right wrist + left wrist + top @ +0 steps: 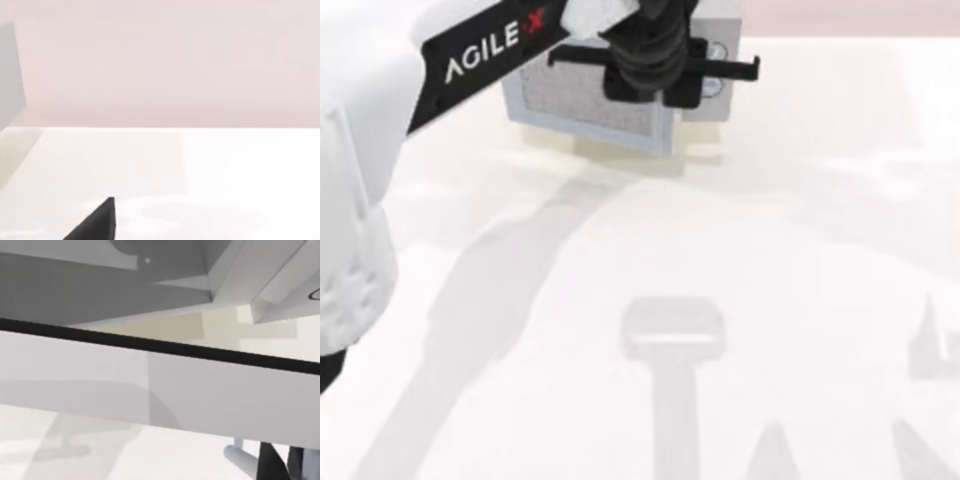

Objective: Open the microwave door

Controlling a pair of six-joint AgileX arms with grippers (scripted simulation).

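- Up at the far edge of the table (800, 250), left of centre in the top view: the microwave (724, 25), a small light-grey box.
- Microwave door (575, 105) with its speckled mesh window swung out from the box and angled toward the table's left, its free edge pointing toward the near side.
- A strip of pale interior (620, 152) peeking out below the door's lower edge.
- Two round knobs (712, 85) just visible on the right panel, partly covered by the arm.
- Reaching in from the top view's left, the left arm (485, 50), white with a black band lettered AGILEX, lying across the top of the microwave.
- Left gripper (650, 85) right over the door's free edge, where door meets control panel; black wrist hardware spread wide on both sides.
- Jaws hidden under the wrist from above; cannot tell whether open or closed, or whether gripping the door.
- From the left wrist view, very close in: a pale flat panel with a thin dark edge (160, 345) crossing the frame, cream-coloured surface beyond it, grey box faces above.
- Right arm parked off toward the table's right, only a dark fingertip (97, 222) showing in the right wrist view, over bare table with a sliver of grey box at the side.
- Long grey shadows of both arms lying across the near table.
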